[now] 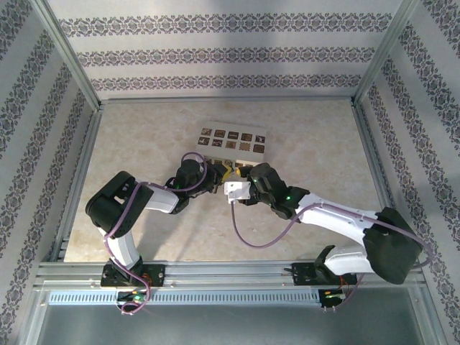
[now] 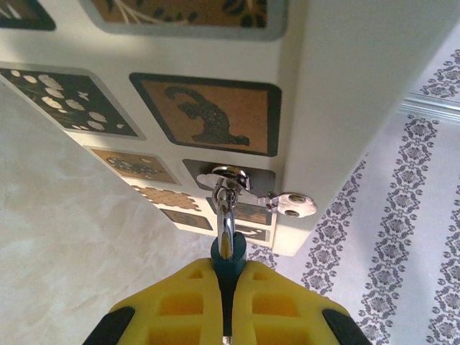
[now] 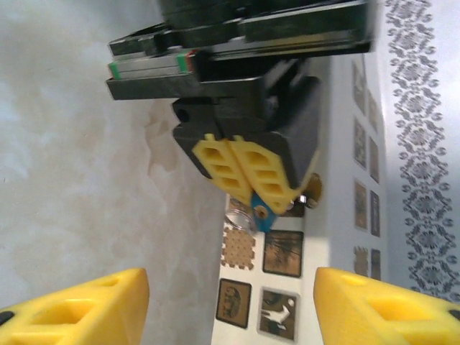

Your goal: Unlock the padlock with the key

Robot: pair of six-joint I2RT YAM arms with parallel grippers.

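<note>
The padlock [image 2: 226, 237] is clamped in the left jaws, shackle pointed up-frame at the box [image 2: 345, 108]. The right jaws are spread wide beneath it.

You've got a pale marbled worktop [image 1: 144, 136] under everything, and a white box [image 1: 233, 141] lying near its middle, slightly askew, its top set with rows of small brown picture tiles. Up close, one tile [image 2: 208, 115] shows you a dark crouching animal. Striped floral wallpaper [image 1: 230, 54] covers three walls around you, with silver frame posts [image 1: 70, 57] at the corners and metal rails [image 1: 230, 272] along the near edge.
</note>
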